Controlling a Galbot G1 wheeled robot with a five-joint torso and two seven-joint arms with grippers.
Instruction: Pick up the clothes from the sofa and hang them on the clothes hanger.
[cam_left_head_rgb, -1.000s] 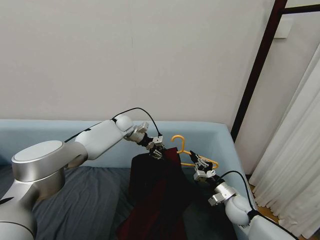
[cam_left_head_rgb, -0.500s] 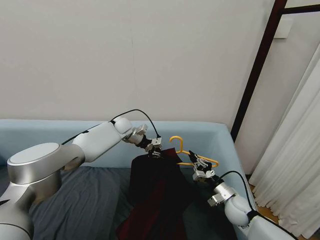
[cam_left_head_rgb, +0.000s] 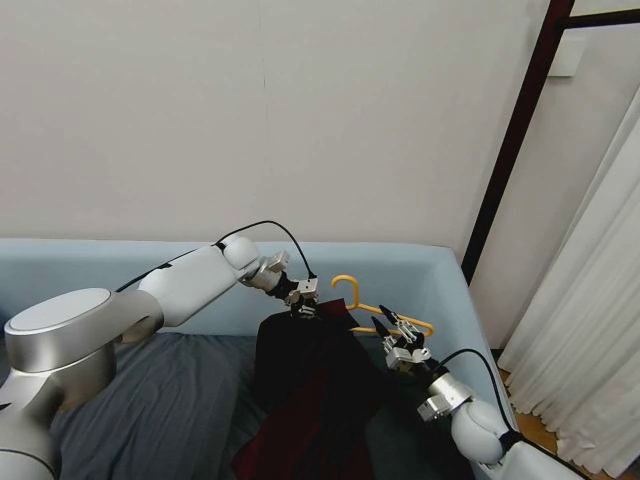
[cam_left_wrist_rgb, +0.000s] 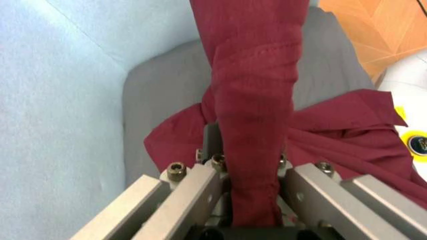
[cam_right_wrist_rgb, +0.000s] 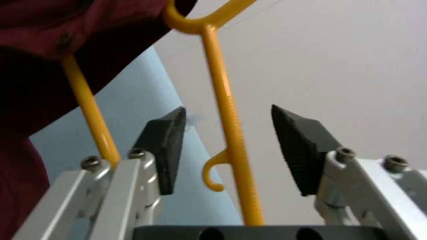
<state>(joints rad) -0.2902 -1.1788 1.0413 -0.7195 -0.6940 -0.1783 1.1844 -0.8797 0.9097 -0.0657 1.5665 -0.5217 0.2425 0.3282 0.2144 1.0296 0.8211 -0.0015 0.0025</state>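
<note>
Leftward and slightly downward, the left gripper (cam_left_head_rgb: 303, 298) has drifted since a second ago, carrying the dark red shirt (cam_left_head_rgb: 312, 385) and the yellow hanger (cam_left_head_rgb: 349, 290) with it above the sofa (cam_left_head_rgb: 90, 262). Its fingers are clamped on a fold of the cloth. To the right, the right gripper (cam_left_head_rgb: 399, 336) is spread wide, with the hanger's bar between its pads but untouched. Threading the shirt onto the hanger seems to be under way. The next move calls for drawing fabric over the hanger's shoulder.
</note>
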